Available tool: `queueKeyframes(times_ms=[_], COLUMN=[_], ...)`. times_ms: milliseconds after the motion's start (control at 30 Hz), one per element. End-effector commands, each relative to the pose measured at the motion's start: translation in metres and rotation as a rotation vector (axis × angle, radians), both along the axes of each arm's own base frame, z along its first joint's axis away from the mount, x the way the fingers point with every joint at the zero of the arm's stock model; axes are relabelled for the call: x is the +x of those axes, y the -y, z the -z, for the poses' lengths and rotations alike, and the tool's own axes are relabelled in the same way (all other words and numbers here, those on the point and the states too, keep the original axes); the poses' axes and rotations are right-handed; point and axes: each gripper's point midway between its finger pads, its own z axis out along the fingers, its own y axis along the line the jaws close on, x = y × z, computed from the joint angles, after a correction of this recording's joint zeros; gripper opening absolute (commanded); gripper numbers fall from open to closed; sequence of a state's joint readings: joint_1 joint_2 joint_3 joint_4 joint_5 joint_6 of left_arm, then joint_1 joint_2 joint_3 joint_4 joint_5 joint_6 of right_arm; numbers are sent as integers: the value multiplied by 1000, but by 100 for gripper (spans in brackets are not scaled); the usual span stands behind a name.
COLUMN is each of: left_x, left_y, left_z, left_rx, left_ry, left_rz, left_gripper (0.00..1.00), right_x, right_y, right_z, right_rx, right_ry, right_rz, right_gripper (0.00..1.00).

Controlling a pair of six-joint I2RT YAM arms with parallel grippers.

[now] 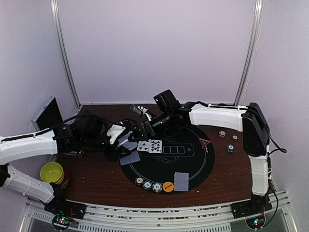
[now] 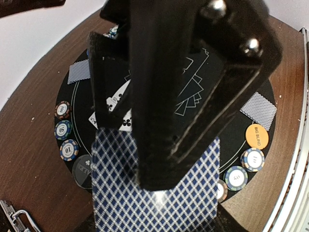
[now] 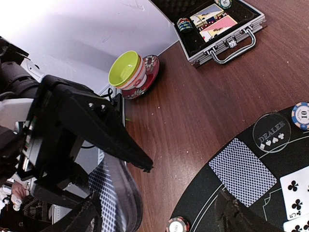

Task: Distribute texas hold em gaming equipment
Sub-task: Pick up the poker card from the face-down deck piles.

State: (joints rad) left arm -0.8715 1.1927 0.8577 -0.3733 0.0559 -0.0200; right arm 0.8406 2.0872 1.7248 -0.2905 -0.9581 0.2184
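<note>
My left gripper [image 1: 124, 139] is shut on a deck of blue-backed cards [image 2: 159, 208] above the left edge of the black round mat [image 1: 198, 166]. My right gripper [image 1: 141, 130] is open and meets it there; one of its black fingers [image 2: 159, 121] lies over the deck's top card. In the right wrist view the deck [image 3: 104, 193] shows at a slant. On the mat lie face-up club cards [image 1: 149, 146], three face-down cards [image 1: 129, 158] [image 1: 181, 181], striped chips [image 1: 147, 184], an orange button [image 1: 168, 186], a red triangle marker [image 1: 204, 142] and a clear dealer button [image 3: 272, 133].
Three loose chips [image 1: 231, 148] lie on the wood right of the mat. A yellow-green bowl [image 1: 51, 172] stands at the front left. An open metal case [image 3: 217, 24] with chips and cards sits at the back left. The walls stand close round the table.
</note>
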Motion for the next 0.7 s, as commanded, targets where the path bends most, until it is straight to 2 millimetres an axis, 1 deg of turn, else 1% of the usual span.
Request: queueKeyframes(times_ms=[0,167,367,533,667], left_x=[1,1,1,1,1], left_y=[8,7,7,7,7], left_z=[-11,-11,-11,-11,-10], left_rx=[-40,-39,-38,-39,-36], left_ry=[30,29,31,32,30], left_rz=[21,21,20,19,19], left_gripper=[59,59,59,59,59], right_x=[-2,-2,4,15,22], right_y=[-13,-14,-5,6,13], right_z=[5,11,16,17,12], right_rx=[1,-17,-39,-54,-49], right_ry=[-34,-40,-34,-26,-20], right_rz=[-18,-14,4,29,42], right_gripper=[80,76,57,50,45])
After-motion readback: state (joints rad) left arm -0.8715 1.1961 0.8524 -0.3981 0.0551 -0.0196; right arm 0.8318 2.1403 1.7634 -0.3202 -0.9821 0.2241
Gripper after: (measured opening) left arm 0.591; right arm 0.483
